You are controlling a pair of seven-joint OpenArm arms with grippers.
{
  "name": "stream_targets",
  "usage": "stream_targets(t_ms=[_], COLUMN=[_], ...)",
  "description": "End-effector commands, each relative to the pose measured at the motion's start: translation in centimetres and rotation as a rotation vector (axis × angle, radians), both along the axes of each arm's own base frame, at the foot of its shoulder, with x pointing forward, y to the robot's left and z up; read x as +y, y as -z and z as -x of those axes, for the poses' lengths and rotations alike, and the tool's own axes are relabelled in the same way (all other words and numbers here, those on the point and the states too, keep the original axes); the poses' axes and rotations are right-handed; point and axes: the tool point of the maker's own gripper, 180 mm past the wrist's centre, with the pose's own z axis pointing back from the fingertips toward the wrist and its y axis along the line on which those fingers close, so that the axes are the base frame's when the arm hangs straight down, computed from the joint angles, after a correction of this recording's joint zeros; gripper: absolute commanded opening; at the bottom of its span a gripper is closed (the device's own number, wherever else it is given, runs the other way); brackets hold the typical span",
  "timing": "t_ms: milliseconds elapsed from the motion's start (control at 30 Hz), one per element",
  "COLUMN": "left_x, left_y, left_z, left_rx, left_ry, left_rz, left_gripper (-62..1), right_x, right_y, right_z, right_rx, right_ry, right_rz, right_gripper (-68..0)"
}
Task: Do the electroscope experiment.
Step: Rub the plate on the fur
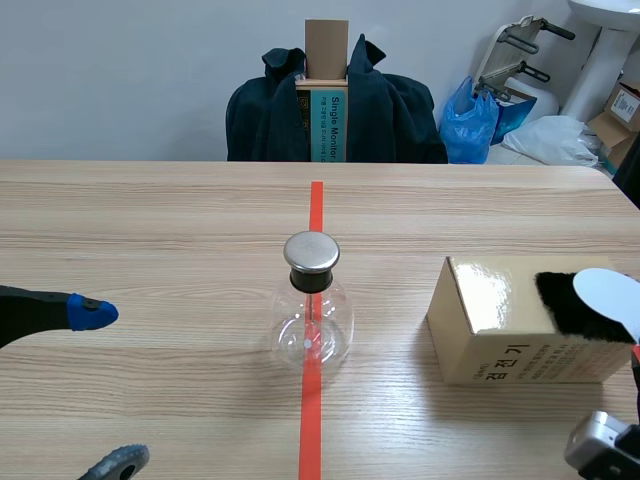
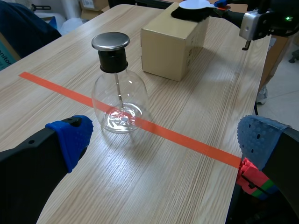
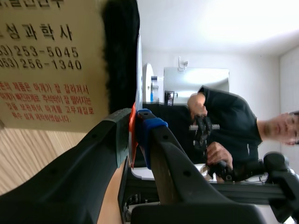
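While the left gripper (image 2: 166, 140) gapes wide and empty beside the electroscope (image 1: 313, 310) on the tape line (image 1: 311, 420), the right gripper (image 3: 135, 135) is clamped on the white disc (image 1: 612, 298), which lies on black fur (image 1: 570, 305) atop the box (image 1: 500, 330).

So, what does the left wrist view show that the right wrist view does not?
Of the two, only the left wrist view shows the glass electroscope on the orange tape line, ahead of the open left gripper. Only the right wrist view shows a person in the background. Both show the cardboard box, the black fur on it, the white disc, and the right gripper, shut on the disc's red handle.
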Motion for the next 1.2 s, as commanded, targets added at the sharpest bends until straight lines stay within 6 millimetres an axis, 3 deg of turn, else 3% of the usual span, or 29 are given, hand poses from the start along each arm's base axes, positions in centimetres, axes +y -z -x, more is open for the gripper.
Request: stream_targets(t_ms=[0,67,200,367,500,667,800,933,1100,1167], left_x=[-0.1,-0.1,-0.1,-0.2,-0.2,-0.2,-0.2,-0.2,-0.2,-0.2], left_y=[-0.8,-0.8,-0.8,-0.8,-0.8,-0.8,-0.8,-0.8,-0.7,-0.8], left_z=[-0.4,-0.4,-0.4,-0.4,-0.4,-0.4,-0.4,-0.4,-0.4,-0.4], left_rx=[-0.020,-0.020,-0.020,-0.020,-0.019,-0.019,-0.019,-0.019,-0.019,-0.019], left_ry=[-0.011,-0.011,-0.011,-0.017,-0.019,-0.019,-0.019,-0.019,-0.018,-0.018], left_rz=[0.030,0.030,0.029,0.036,0.036,0.035,0.035,0.035,0.034,0.034], left_gripper=[1.4,1.4,1.4,1.4,1.4,1.4,1.4,1.4,1.4,1.4], right_x=[1.2,1.2,-1.2,2.1,-0.8,0.9,-1.9,0.2,-2.4,-1.3], right_y=[-0.9,-0.7,-0.3,0.0,-0.2,0.2,0.1,0.4,0.7,1.2], right_z=[-0.3,-0.2,0.4,0.7,0.6,0.5,0.7,0.5,0.7,0.6], right_rx=[-0.038,-0.036,-0.020,-0.007,-0.025,0.007,0.001,0.023,0.035,0.068], right_ry=[-0.064,-0.029,0.113,-0.062,0.117,-0.007,0.153,0.013,0.173,0.104], right_rz=[0.026,0.013,0.030,0.021,0.025,0.016,0.026,0.015,0.005,-0.017], right_gripper=[-66.7,-66.7,-66.7,-66.7,-66.7,-66.7,-66.7,-66.7,-66.7,-66.7])
